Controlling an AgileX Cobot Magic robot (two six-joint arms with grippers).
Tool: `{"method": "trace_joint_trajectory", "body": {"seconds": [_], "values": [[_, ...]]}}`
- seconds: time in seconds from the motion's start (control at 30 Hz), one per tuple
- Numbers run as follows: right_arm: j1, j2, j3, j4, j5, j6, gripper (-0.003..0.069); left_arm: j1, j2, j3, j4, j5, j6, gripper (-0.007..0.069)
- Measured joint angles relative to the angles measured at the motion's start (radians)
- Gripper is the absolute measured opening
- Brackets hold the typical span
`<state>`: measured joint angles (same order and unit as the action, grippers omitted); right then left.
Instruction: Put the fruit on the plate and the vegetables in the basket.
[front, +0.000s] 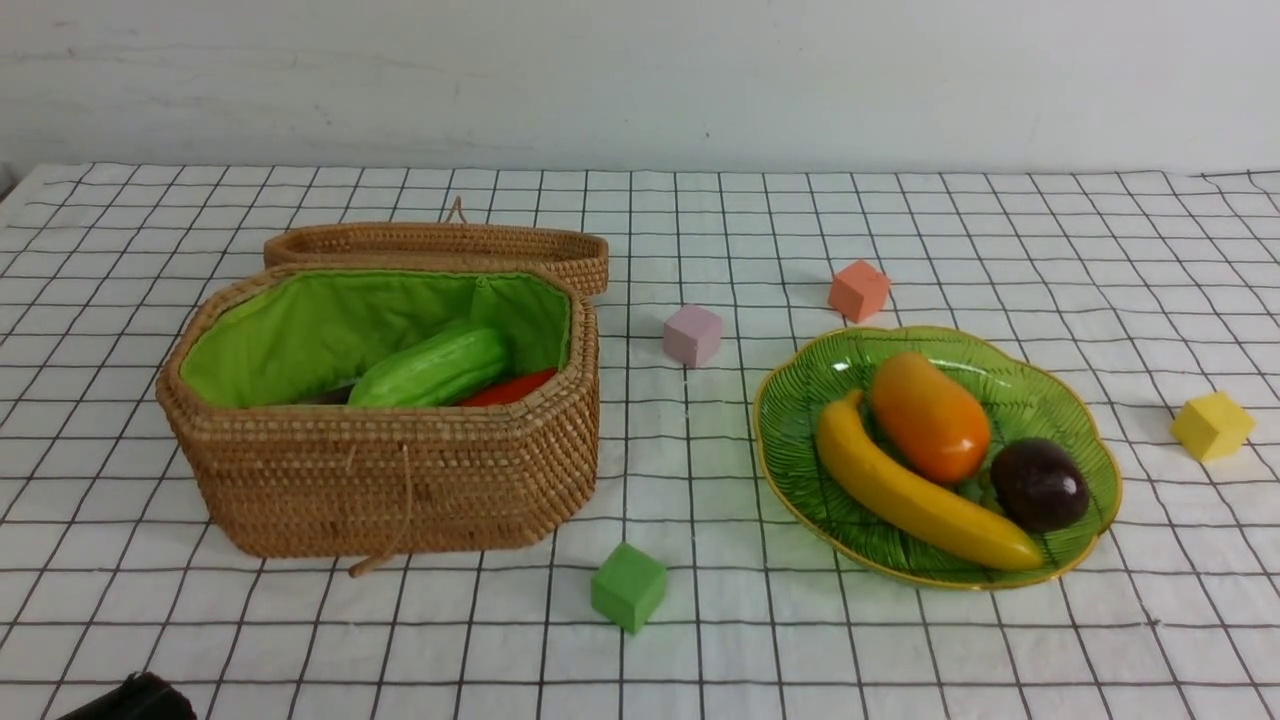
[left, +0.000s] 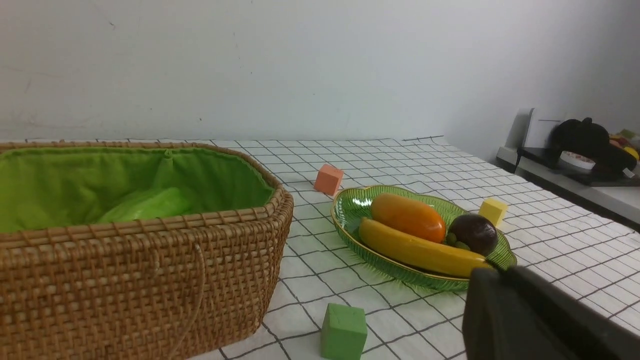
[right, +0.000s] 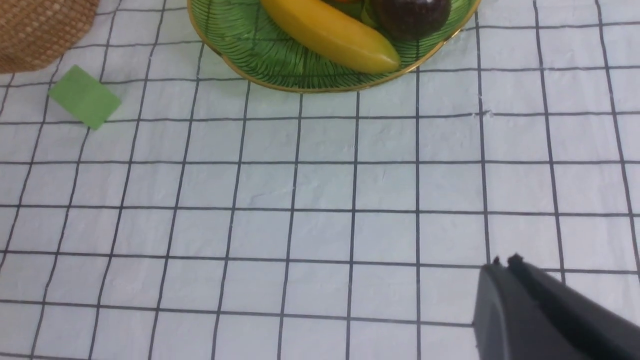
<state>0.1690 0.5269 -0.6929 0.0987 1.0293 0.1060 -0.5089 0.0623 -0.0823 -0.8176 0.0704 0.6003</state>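
The green leaf-shaped plate (front: 790, 440) holds a yellow banana (front: 915, 495), an orange mango (front: 930, 415) and a round dark purple fruit (front: 1040, 485). In the open wicker basket (front: 400, 470) lie a light green gourd (front: 430, 368), a red-orange carrot (front: 510, 388) and a dark sliver of eggplant (front: 330, 396). My left gripper (left: 492, 272) is shut and empty, raised near the table's front, with a dark bit of it (front: 130, 698) at the front view's bottom edge. My right gripper (right: 504, 262) is shut and empty above bare cloth, short of the plate (right: 280, 75).
Foam cubes lie loose on the checked cloth: green (front: 628, 587) before the basket, pink (front: 692, 335) between basket and plate, orange (front: 858, 290) behind the plate, yellow (front: 1212, 426) at the right. The basket's lid (front: 440, 245) lies flat behind it. A side counter with clutter (left: 585, 150) stands at the right.
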Motion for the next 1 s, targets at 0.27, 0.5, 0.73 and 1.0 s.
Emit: {"method": "trace_joint_trajectory", "body": {"seconds": [0.27, 0.5, 0.73, 1.0], "values": [[0.0, -0.023, 0.005, -0.021, -0.004, 0.0, 0.0011, 0.0, 0.0, 0.002, -0.001, -0.003, 0.0, -0.0013], [0.0, -0.174, 0.184, -0.07, -0.362, 0.0, 0.0003, 0.0, 0.0, 0.002, -0.002, -0.003, 0.0, -0.0013], [-0.037, -0.447, 0.677, -0.107, -0.802, 0.007, 0.0003, 0.0, 0.0, 0.002, -0.002, -0.004, 0.0, -0.0013], [-0.1, -0.535, 0.713, -0.099, -0.668, 0.007, 0.0003, 0.0, 0.0, 0.003, -0.002, -0.004, 0.0, -0.0008]]}}
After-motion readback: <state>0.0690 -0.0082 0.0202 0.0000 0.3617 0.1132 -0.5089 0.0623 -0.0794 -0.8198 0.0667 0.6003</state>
